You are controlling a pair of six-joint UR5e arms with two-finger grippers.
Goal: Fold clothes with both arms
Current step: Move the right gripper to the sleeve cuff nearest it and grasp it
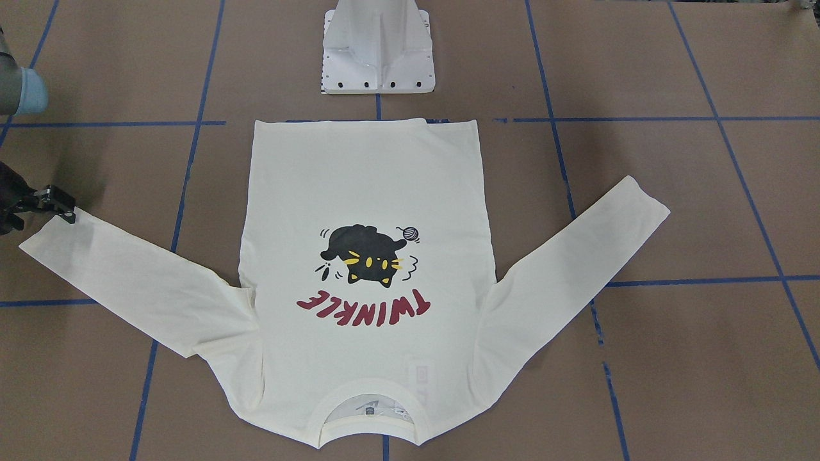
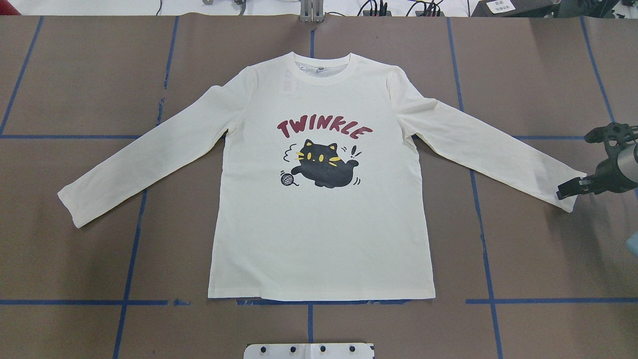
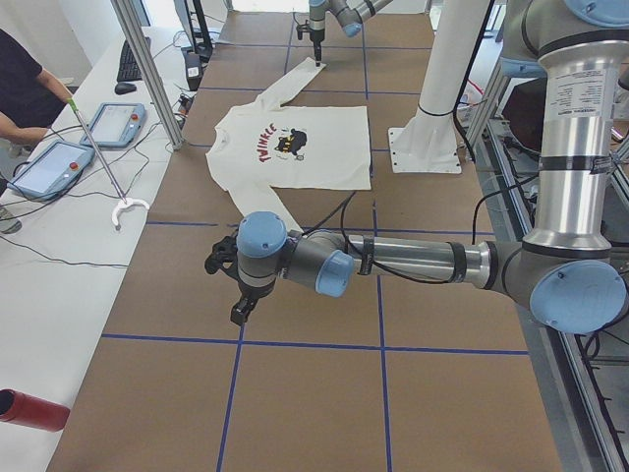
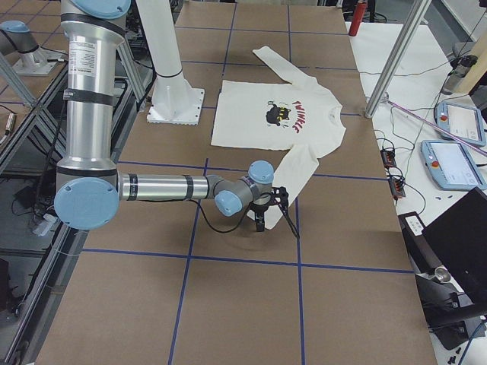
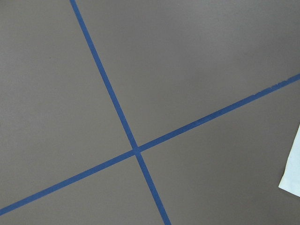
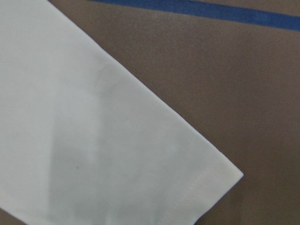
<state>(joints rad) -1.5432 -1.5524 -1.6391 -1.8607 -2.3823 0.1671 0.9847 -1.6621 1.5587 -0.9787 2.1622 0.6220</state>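
Note:
The cream-white shirt (image 2: 319, 239) lies flat with its cat print and "TWINKLE" lettering facing up and both sleeves spread. My right gripper (image 2: 569, 188) hangs at the cuff end of one sleeve, fingers apart and holding nothing; it also shows at the edge of the front view (image 1: 61, 205). That cuff (image 6: 93, 140) fills the right wrist view. My left gripper (image 3: 239, 313) shows only in the left side view, over bare table beyond the other sleeve, and I cannot tell if it is open or shut. A white cuff corner (image 5: 293, 168) shows in the left wrist view.
The white mounting base (image 1: 378, 51) stands just behind the shirt's hem. Blue tape lines (image 2: 481, 224) grid the brown table. A person (image 3: 25, 98) sits at a side bench with teach pendants (image 3: 49, 167), and metal posts (image 3: 147, 69) rise along that edge.

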